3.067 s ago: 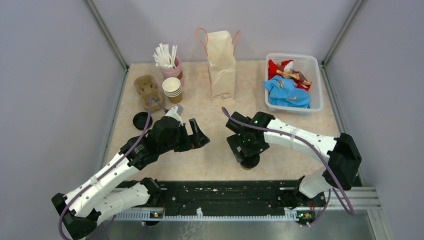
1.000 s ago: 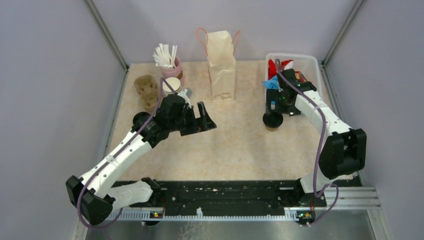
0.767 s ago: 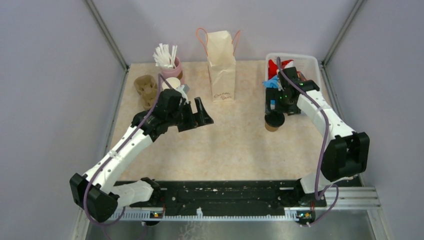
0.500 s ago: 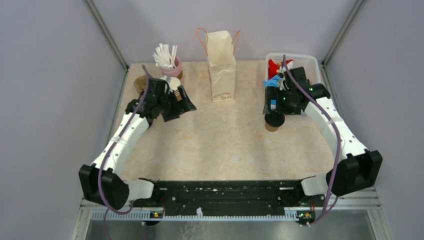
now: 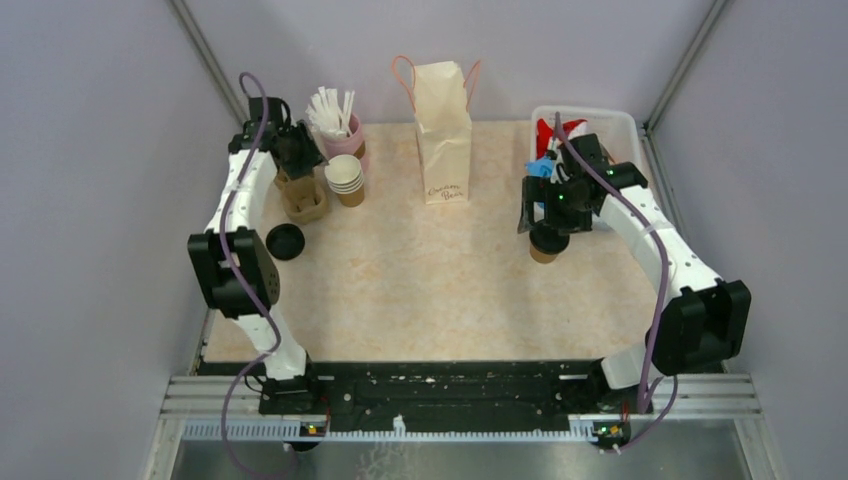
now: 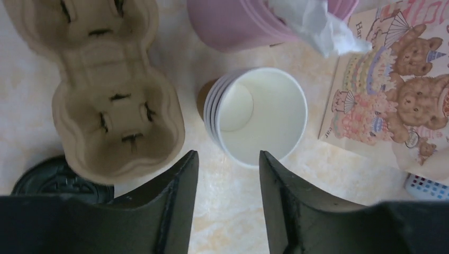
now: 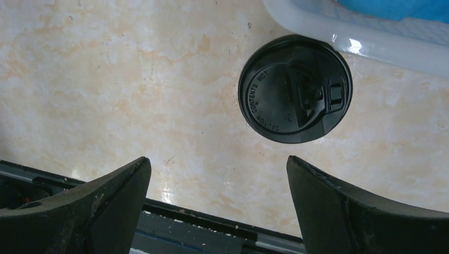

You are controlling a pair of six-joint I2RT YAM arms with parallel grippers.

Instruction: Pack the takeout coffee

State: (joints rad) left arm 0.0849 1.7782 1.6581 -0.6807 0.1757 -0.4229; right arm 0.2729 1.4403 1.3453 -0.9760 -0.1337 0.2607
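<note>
- Coffee first: one loose black lid lies on the surface [image 5: 440,290] far left of the paper bag [image 5: 443,125] and well in front of it; no cup is under it;
- left gripper [image 6: 227,164] hangs left of the bag, jaws narrowly parted with nothing between them; beneath it, also left of the bag, sit a cardboard carrier [image 6: 111,106] and a stack of lidless cups [image 6: 259,114], side by side;
- pink straw cup [image 5: 347,146] stands near the bag, on its left;
- right gripper [image 7: 217,164] hovers right of the bag, jaws spread wide and empty;
- lidded cup [image 7: 295,89] stands upright right of the bag, below that gripper, clear of both fingers; whether it touches the white basket [image 7: 370,47] beside it cannot be told.
</note>
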